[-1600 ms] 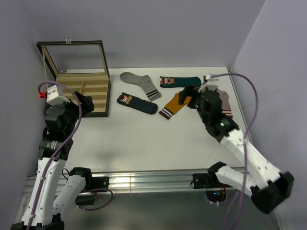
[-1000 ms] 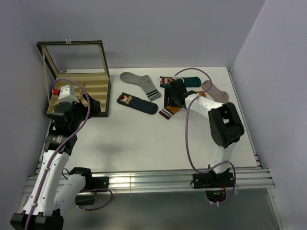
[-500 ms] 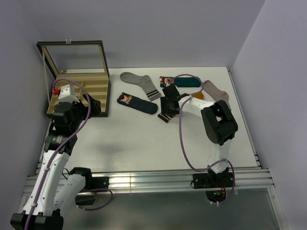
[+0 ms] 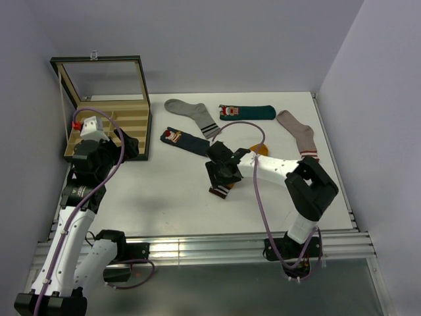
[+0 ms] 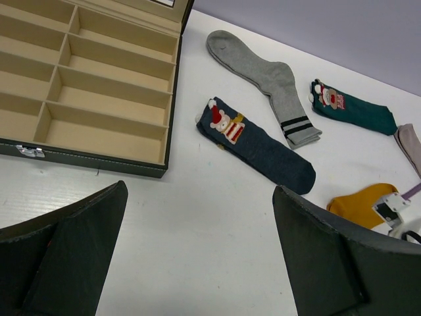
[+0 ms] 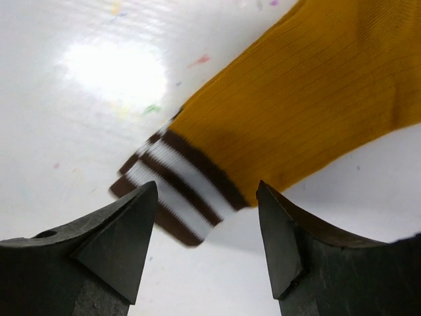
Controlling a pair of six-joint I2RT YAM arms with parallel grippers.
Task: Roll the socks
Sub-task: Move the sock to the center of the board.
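The mustard-orange sock (image 4: 260, 150) lies flat mid-table, its striped cuff (image 4: 219, 191) pointing toward the near edge. My right gripper (image 4: 221, 172) is low over it. In the right wrist view the jaws (image 6: 207, 187) stand open and straddle the brown-and-white cuff (image 6: 172, 189), not clamped. The navy sock (image 4: 189, 141) and the dark teal sock (image 4: 247, 112) lie flat farther back. My left gripper (image 4: 126, 146) is open and empty next to the box; its wrist view (image 5: 199, 191) shows bare table between the fingers, the navy sock (image 5: 258, 141) ahead.
An open wooden compartment box (image 4: 112, 122) stands at the back left, its lid upright. A grey striped sock (image 4: 191, 113) lies beside the navy one. A pinkish-beige sock (image 4: 297, 133) lies at the back right. The right arm's purple cable loops over the table.
My right gripper swung from the back right toward the table's middle, and the mustard sock moved with it toward the near edge. The left arm shifted slightly, then held still.
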